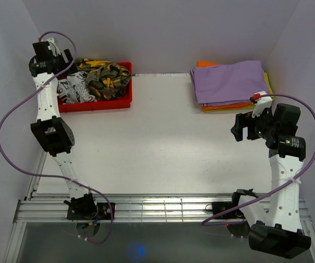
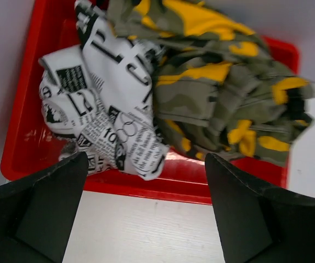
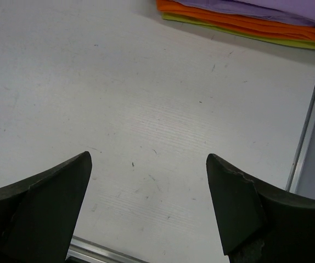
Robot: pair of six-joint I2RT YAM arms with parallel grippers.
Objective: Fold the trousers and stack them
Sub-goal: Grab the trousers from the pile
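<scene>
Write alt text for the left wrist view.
A red bin holds two crumpled garments: newspaper-print trousers at image left, camouflage trousers at image right. The left gripper hangs open over the bin's near edge, white table below.

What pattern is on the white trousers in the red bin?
Black newspaper print: the white trousers show it best in the left wrist view.

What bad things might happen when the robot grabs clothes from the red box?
1. The newspaper-print trousers and camouflage trousers lie bunched together in the red bin, so the open left gripper might lift both at once.
2. A snagged leg might drag the bin along.
3. The folded stack sits close to the open right gripper; a careless swing might knock it crooked.
</scene>
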